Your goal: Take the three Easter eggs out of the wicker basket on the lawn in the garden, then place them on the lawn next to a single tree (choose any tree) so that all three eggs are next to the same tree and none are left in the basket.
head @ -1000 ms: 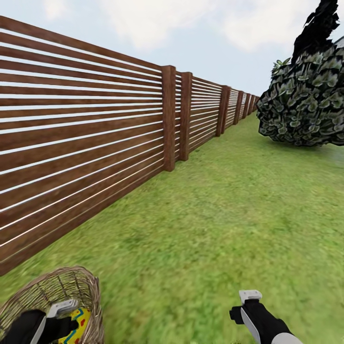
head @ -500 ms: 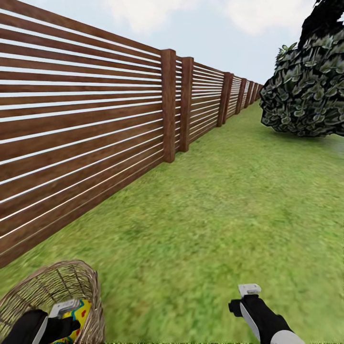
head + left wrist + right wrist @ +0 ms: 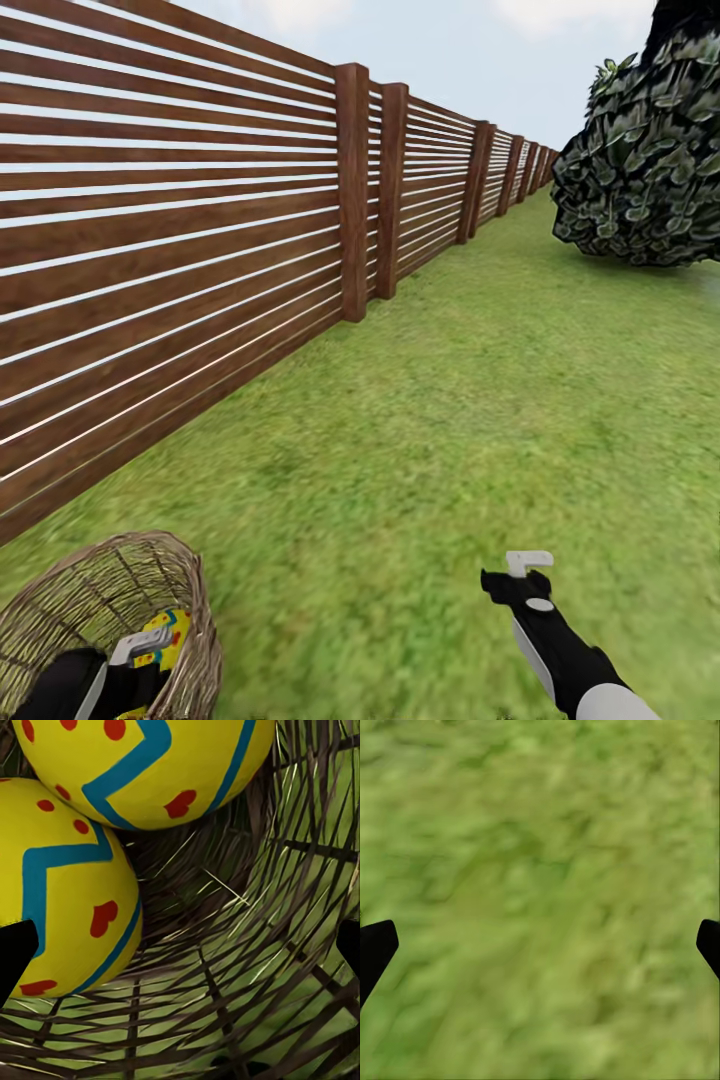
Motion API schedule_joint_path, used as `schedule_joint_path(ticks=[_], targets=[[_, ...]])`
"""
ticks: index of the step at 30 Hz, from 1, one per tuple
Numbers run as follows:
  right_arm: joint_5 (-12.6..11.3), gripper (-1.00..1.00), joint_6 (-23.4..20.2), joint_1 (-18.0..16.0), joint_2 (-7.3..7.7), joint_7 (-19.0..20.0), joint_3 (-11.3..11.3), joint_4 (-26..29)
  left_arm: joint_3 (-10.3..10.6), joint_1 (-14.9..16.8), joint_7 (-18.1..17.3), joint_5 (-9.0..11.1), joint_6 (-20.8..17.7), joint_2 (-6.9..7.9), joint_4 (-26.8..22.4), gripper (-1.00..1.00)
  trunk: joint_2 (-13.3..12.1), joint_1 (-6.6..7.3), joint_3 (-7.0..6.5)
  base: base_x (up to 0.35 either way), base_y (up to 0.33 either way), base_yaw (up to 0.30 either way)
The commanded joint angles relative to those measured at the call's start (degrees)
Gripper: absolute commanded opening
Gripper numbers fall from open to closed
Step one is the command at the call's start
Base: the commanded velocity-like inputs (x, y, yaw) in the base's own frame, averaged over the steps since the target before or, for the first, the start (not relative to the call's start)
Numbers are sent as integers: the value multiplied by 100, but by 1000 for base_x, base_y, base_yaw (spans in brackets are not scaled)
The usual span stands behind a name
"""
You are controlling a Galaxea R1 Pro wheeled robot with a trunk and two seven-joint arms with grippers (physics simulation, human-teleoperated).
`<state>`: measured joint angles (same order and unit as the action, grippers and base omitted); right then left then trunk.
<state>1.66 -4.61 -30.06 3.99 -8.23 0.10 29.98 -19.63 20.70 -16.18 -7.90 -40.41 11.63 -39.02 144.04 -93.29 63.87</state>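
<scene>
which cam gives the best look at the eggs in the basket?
Left wrist view: two eggs sit close up inside the basket, with zigzags and red dots sharp. The head view catches a sliver of egg beside the left gripper. The right wrist view looks at grass.

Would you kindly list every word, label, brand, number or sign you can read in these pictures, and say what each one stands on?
None: no readable text appears anywhere.
Easter eggs: blue zigzag stripes and red dots only, no letters.
Wicker basket: bare weave, no label.
Fence: plain brown slats, no sign.
Left claw and right claw: dark fingertips, no marking legible.
</scene>
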Motion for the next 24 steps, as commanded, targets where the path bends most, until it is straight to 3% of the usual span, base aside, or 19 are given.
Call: schedule_joint_path(ticks=[1,9,15,24], targets=[[18,100,-16,0,0,-9,2,10,-24,4,-52,-61,-20,-5,-6,100,4,-1,28,0,0,0],[41,100,6,0,-15,-23,19,4,-35,3,-52,-62,-15,13,-16,100,6,-6,72,0,0,0],[210,100,4,0,-40,-29,38,-1,-41,4,-52,-56,-12,25,-21,100,6,-6,72,17,0,0],[281,100,4,0,-64,-29,43,-1,-41,4,-52,-53,-12,22,-34,100,6,-6,72,280,0,0]])
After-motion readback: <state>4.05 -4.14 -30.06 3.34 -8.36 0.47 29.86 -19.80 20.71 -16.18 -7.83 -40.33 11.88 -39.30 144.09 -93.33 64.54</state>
